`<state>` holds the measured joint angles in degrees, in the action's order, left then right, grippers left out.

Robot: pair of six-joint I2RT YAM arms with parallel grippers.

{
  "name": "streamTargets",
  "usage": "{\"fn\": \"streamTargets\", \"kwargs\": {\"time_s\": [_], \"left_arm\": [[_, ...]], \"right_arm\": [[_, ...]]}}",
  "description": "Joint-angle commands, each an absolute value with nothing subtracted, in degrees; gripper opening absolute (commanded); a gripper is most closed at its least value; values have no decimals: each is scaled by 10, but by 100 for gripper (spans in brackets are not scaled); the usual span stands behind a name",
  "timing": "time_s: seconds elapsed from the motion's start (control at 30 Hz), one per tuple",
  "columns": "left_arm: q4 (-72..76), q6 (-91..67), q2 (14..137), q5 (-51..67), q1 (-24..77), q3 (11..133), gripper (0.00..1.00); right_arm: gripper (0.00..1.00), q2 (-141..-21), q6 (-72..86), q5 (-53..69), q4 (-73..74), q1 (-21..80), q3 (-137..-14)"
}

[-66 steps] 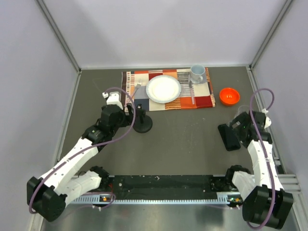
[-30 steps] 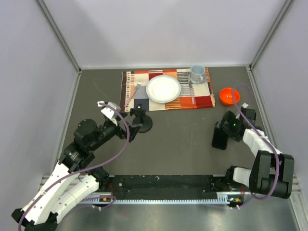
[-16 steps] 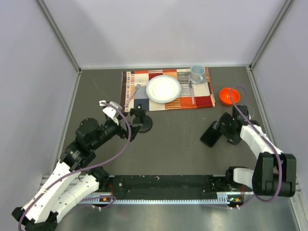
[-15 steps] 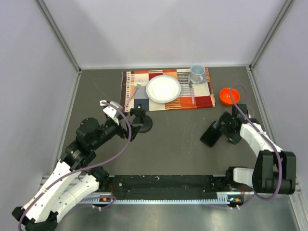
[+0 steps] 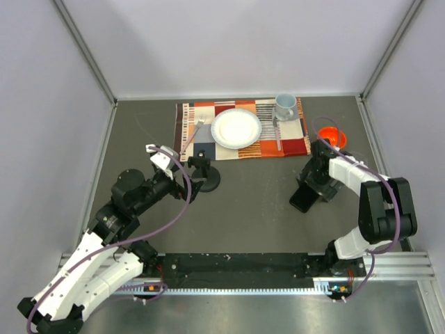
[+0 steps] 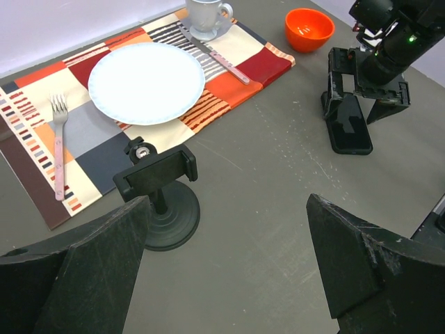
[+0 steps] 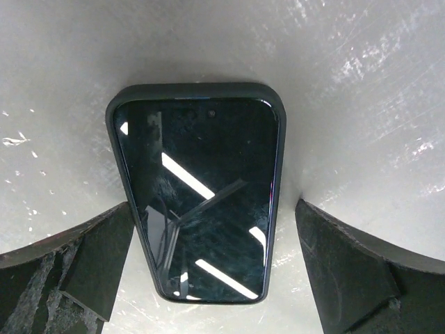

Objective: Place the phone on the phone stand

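Right gripper point(image 7: 214, 229), spread wide, straddles the flat black smartphone point(image 7: 201, 195); left gripper point(image 6: 226, 229), equally spread, faces the black disc-based stand point(image 6: 160, 184), well apart.

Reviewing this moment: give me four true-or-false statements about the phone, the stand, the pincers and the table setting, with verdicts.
1. The phone sits on the phone stand. False: the stand is empty and the phone lies on the table.
2. The right pincer is open, straddling the phone. True.
3. The left pincer grips the stand. False: it is open and apart from it.
4. The orange bowl stands off the placemat. True.
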<state>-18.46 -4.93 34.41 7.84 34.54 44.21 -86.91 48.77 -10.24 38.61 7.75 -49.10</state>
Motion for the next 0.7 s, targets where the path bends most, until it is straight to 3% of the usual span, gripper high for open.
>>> {"fn": "streamTargets", "kwargs": {"time_s": [0.0, 0.17, 0.3, 0.37, 0.4, 0.5, 0.53, 0.6, 0.63, 0.67], "left_arm": [[-168, -40, 350, 86, 345, 439, 98], [-168, -40, 356, 83, 345, 438, 98], [-168, -39, 359, 87, 345, 439, 98], [-169, -38, 358, 89, 345, 438, 97], [-168, -38, 358, 87, 345, 437, 97], [-168, -36, 359, 81, 345, 437, 97], [-168, -35, 362, 79, 345, 438, 97], [-169, -35, 364, 81, 345, 438, 97], [-169, -36, 363, 83, 345, 438, 97], [-170, -37, 362, 85, 346, 437, 96]], "right_arm": [[96, -889, 540, -156, 414, 105, -518], [95, -916, 556, -163, 417, 122, -532], [86, -912, 574, -167, 413, 123, -515], [62, -904, 578, -165, 399, 123, -505], [54, -902, 579, -163, 395, 123, -495], [46, -892, 574, -160, 386, 123, -490], [30, -887, 569, -161, 386, 123, -490], [14, -857, 560, -159, 373, 124, -485], [0, -843, 546, -156, 365, 124, -482], [0, -829, 536, -153, 356, 126, -477]]}}
